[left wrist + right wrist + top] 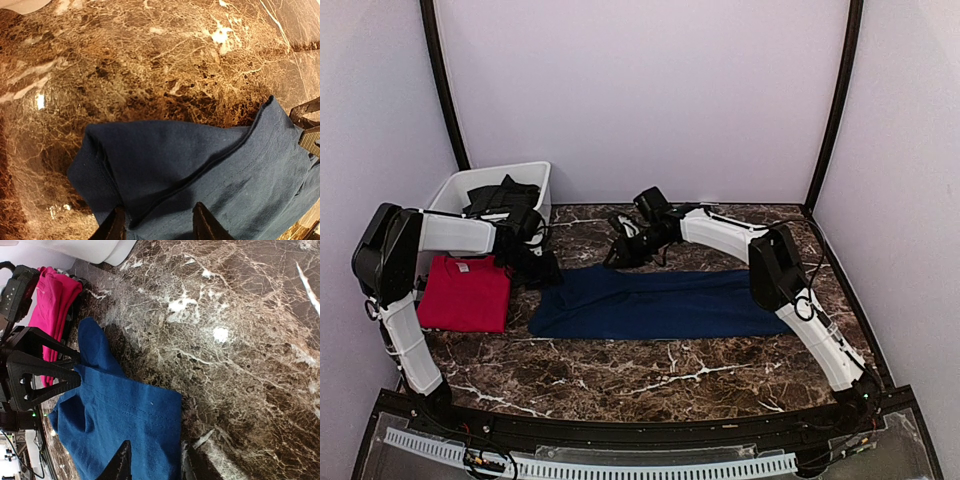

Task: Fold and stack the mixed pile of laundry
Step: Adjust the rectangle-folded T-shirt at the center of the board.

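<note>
- Hidden: from above, you lose both claws in black clutter along the far edge of the navy T-shirt, so no fingertips can be read there.
- Left gripper: only the finger ends show, at the bottom of its wrist view. They stand apart with a ridge of navy cloth between them. You cannot tell whether they pinch it.
- Right gripper: the finger ends are cut off by the frame with a navy hem between them. You cannot tell whether it grips.
- Dark garment: heaped in the white bin at far left. You cannot make out its kind, and it is possibly more than one piece.
- Navy T-shirt: folded into a long band across the middle of the marble table. Its left end is rumpled and doubled over by the left claw.
- Red T-shirt: a neat folded square, flat on the table just left of the navy band and in front of the bin.
</note>
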You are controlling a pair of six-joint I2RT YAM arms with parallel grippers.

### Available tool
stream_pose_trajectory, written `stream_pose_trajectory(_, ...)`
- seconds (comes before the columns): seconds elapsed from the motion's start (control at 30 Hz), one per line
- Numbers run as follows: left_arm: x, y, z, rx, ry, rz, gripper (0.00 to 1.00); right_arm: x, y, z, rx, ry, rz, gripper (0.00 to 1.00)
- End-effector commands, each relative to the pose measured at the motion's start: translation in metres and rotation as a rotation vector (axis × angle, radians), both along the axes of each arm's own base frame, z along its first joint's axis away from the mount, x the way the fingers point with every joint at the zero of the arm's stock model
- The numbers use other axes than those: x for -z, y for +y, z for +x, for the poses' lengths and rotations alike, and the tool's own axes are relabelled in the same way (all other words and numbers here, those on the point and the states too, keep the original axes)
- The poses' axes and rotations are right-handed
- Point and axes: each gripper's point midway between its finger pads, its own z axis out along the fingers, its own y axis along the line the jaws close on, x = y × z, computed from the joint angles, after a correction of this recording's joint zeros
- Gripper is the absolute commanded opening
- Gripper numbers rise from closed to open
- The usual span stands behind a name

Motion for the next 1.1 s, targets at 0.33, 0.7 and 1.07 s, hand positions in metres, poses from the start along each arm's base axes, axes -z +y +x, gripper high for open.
stream_pose_trajectory(0.33,0.005,0.006,-0.007,-0.015,0.028,0.014,0.45,0.003,0.011,-0.006,-0.02,0.012,0.018,0.26)
stream_pose_trajectory(0.7,-0.001,0.004,-0.006,-0.007,0.011,0.002,0.1,-0.024,0.013,-0.006,-0.024,-0.025,0.043,0.01)
stream_pose_trajectory(1.07,-0.013,0.011,-0.01,-0.023,0.001,0.026,0.18,-0.041,0.013,-0.008,-0.022,-0.047,0.055,0.0)
